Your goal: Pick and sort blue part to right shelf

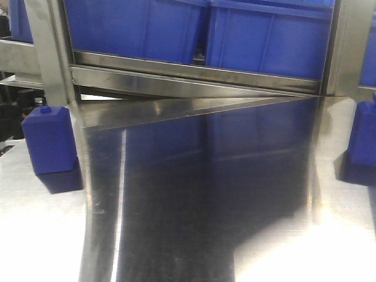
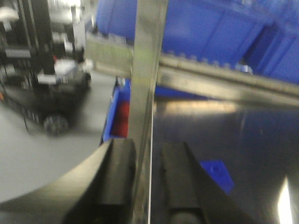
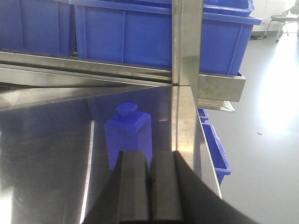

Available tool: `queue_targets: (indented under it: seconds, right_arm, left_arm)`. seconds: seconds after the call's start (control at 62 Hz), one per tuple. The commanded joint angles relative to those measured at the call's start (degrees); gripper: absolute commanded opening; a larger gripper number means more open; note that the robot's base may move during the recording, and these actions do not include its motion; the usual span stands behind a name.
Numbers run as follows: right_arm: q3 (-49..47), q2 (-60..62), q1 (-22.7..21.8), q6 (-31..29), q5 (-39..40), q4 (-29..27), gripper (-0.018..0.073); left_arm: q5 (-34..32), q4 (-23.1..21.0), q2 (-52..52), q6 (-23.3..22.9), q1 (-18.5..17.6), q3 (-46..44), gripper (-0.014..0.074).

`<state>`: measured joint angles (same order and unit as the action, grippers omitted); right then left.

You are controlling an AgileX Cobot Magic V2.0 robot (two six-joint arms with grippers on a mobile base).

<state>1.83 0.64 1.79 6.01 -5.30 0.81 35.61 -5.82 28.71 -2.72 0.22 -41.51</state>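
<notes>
**STATUS: PICK NOT STARTED, BOTH GRIPPERS EMPTY**

**1. Progress.** No step of the task is complete. The right gripper [image 3: 150, 156] has its fingers pressed together with no gap and holds nothing. The left gripper [image 2: 147, 151] shows a narrow gap between its fingers, with nothing held in it (this view is blurred, so the exact opening is uncertain).

**2. Part location.** The blue part [image 3: 128, 133] stands upright on the steel tabletop [image 3: 51, 158], ahead of the right jaws and slightly to their left, not touching them. A second blue part [image 2: 216, 173] sits just beside the left gripper's right finger, outside the jaws.

**3. Left to do (judged).**
- Open the right jaws.
- Advance them around the part's body and close.
- Lift the part and carry it to the right shelf [image 3: 93, 67].

**4. Surroundings and obstructions.**
- The shelf's front rail runs across beyond the part, with large blue bins [image 3: 140, 37] above it.
- A steel upright [image 3: 187, 46] rises ahead and just right of the right jaws, near the part. It is the likeliest thing to foul an approach or lift.
- Lower bins [image 3: 217, 154] sit off the table edge to the right.
- A dark wheeled unit [image 2: 46, 93] stands well apart, left of the left jaws.
</notes>
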Motion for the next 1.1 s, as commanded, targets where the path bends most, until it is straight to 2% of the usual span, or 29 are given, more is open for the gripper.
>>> queue_targets:
  seconds: [0.0, 0.081, 0.193, 0.258, 0.322, 0.403, 0.645, 0.742, 0.822, 0.935, 0.983, 1.08]
  right_arm:
    - [-1.3, 1.2, -0.3, -0.3, 4.4, -0.1, 0.0034]
    - [-1.3, 1.2, -0.3, -0.3, 4.4, -0.1, 0.0034]
    - [-1.3, 1.2, -0.3, -0.3, 4.4, -0.1, 0.0034]
    - [-1.3, 1.2, -0.3, -0.3, 4.4, -0.1, 0.0034]
    - [-1.3, 1.2, -0.3, -0.3, 4.4, -0.1, 0.0034]
    - [-1.3, 1.2, -0.3, -0.3, 4.4, -0.1, 0.0034]
    - [-1.3, 1.2, -0.3, -0.3, 4.4, -0.1, 0.0034]
    - [-1.3, 1.2, -0.3, -0.3, 4.4, -0.1, 0.0034]
    - [-1.3, 1.2, -0.3, -0.3, 4.4, -0.1, 0.0034]
    - [-1.3, 1.2, -0.3, -0.3, 4.4, -0.1, 0.0034]
    - [-1.3, 1.2, -0.3, -0.3, 4.4, -0.1, 0.0034]
    - [-1.3, 1.2, -0.3, -0.3, 4.4, -0.1, 0.0034]
  left_arm:
    - [0.9, -3.6, 5.2, 2.2, -0.4, -4.8, 0.0387]
    - [2.9, -7.7, 9.2, 6.6, -0.4, -6.4, 0.0465]
    - [4.7, -16.6, 14.2, 9.6, -0.4, -7.3, 0.0569]
    - [6.0, -23.2, 17.9, 13.7, -0.4, -7.3, 0.0606]
    - [7.6, -27.1, 20.4, 15.1, -0.4, -7.3, 0.0613]
    - [9.5, -29.5, 25.3, 15.7, -0.4, -7.8, 0.0613]
    - [17.8, -29.7, 40.4, 15.6, -1.0, -17.6, 0.0613]
    - [19.1, -29.1, 45.2, 15.1, -3.0, -22.2, 0.0607]
    - [19.9, -25.9, 48.8, 12.9, -5.7, -26.8, 0.0607]
    - [21.7, -14.3, 53.6, 3.1, -10.5, -32.3, 0.0606]
    - [23.3, -7.2, 55.6, -2.2, -12.6, -34.4, 0.0606]
    - [25.2, 0.7, 59.1, -10.1, -15.6, -37.5, 0.0606]
